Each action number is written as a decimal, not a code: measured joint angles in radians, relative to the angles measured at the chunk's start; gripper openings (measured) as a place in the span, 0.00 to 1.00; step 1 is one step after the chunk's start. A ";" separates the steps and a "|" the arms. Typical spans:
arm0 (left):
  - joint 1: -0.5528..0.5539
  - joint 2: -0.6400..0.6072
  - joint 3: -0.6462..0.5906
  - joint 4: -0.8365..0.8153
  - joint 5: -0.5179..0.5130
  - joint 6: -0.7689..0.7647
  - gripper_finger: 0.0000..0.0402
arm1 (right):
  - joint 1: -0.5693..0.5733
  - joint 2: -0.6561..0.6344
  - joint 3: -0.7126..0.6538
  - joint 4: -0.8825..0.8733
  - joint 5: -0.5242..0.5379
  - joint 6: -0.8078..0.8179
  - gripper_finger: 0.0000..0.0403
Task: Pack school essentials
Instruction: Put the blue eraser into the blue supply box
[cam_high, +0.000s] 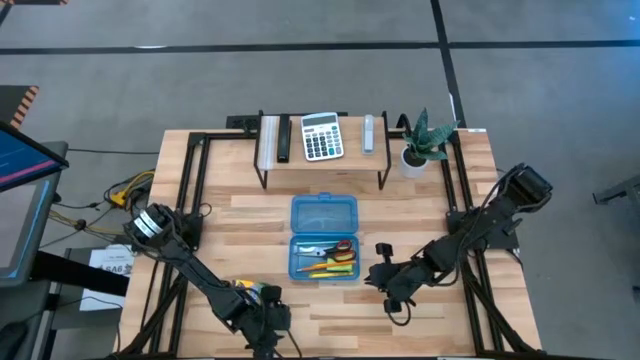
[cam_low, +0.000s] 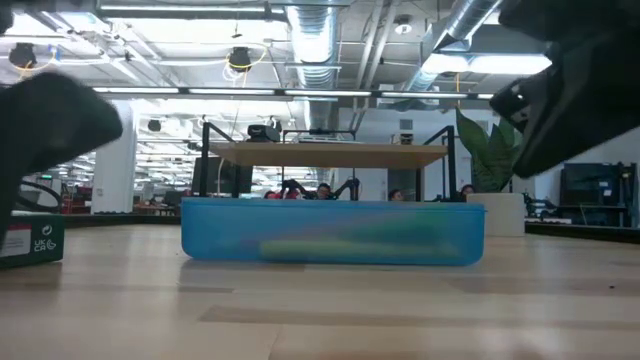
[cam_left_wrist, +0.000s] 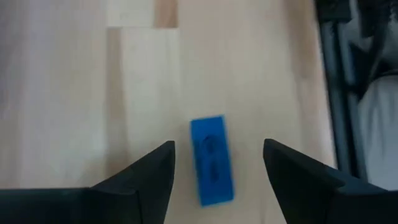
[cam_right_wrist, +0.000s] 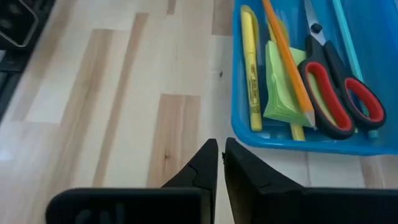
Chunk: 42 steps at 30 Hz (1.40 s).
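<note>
Eraser: the tiny blue eraser (cam_left_wrist: 212, 159) lies flat on bare wood at the lower centre of the left wrist view.
Left gripper: the left gripper (cam_left_wrist: 217, 171) hangs over it with fingers spread wide, the eraser between them, touching neither.
Case: the blue case (cam_high: 323, 238) sits open mid-table; its tray holds red-handled scissors (cam_right_wrist: 339, 93), green sticky notes (cam_right_wrist: 281, 87), an orange pencil (cam_right_wrist: 288, 59) and a yellow marker (cam_right_wrist: 251, 68).
Right gripper: the right gripper (cam_right_wrist: 221, 163), fingers pressed together and empty, hovers just beside the tray's rim.
Surroundings: a shelf (cam_high: 322, 162) at the frame's upper centre carries a grey calculator (cam_high: 321, 136); a potted plant (cam_high: 423, 140) stands to its right.
</note>
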 joint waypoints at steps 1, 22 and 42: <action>0.000 0.007 0.001 0.012 0.008 -0.004 0.57 | -0.003 0.003 0.000 -0.002 -0.002 0.000 0.13; 0.052 0.056 0.008 -0.103 0.017 -0.020 0.09 | -0.019 0.017 0.000 0.026 -0.027 -0.026 0.13; 0.103 0.059 0.179 -0.389 -0.072 0.110 0.00 | -0.019 0.017 0.000 0.025 -0.027 -0.034 0.13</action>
